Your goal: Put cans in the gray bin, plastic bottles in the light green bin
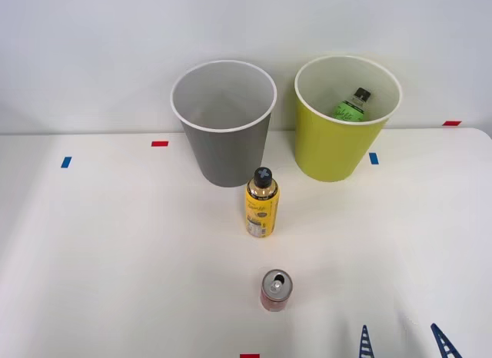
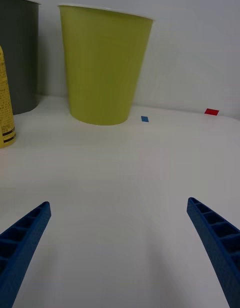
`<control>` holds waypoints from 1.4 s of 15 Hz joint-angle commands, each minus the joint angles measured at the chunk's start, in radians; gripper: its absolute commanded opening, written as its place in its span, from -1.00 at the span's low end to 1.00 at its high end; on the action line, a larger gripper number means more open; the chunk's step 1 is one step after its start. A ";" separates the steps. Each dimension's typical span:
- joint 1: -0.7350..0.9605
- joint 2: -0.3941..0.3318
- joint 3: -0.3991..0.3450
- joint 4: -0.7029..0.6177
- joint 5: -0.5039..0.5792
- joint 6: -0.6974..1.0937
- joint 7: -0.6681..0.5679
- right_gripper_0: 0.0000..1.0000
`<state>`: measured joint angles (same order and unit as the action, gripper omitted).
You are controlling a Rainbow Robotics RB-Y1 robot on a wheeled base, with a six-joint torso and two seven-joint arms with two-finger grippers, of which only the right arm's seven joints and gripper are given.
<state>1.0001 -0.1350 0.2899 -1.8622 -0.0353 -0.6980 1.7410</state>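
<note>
On the white desk (image 1: pixel 115 250), two tapered bins stood upright side by side at the far edge against the wall, mouths up: the gray bin (image 1: pixel 226 147) to the left and the light green bin (image 1: pixel 336 147) to the right, near each other but apart. In the wrist view the gray bin (image 2: pixel 17 58) was cut off at the picture's edge, while the light green bin (image 2: pixel 104 68) showed only its outer wall. Inside the light green bin lay a green-labelled plastic bottle (image 1: pixel 353 105), leaning with its dark cap up toward the far wall; its lower part was hidden by the bin's near wall. Just in front of the gray bin stood a yellow bottle (image 1: pixel 261 204), upright with its black cap on top; the wrist view caught only a strip of the yellow bottle (image 2: pixel 6 103). Nearer the robot, well apart from both bins, the red can (image 1: pixel 275 290) stood upright with its silver top and pull-tab opening facing up. The right pincer (image 1: pixel 403 344) sat at the near right edge, only its blue fingertips (image 1: pixel 366 341) showing, spread wide and empty over bare desk, to the right of the can. Small red and blue tape marks dotted the desk.
</note>
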 commanded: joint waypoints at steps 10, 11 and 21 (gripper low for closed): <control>0.000 0.000 0.000 0.000 0.000 0.000 0.000 0.88; 0.000 0.000 0.000 0.000 0.000 0.000 0.000 0.88; 0.000 0.000 0.000 0.000 0.000 0.000 0.000 0.88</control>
<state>1.0001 -0.1350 0.2899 -1.8622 -0.0353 -0.6980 1.7411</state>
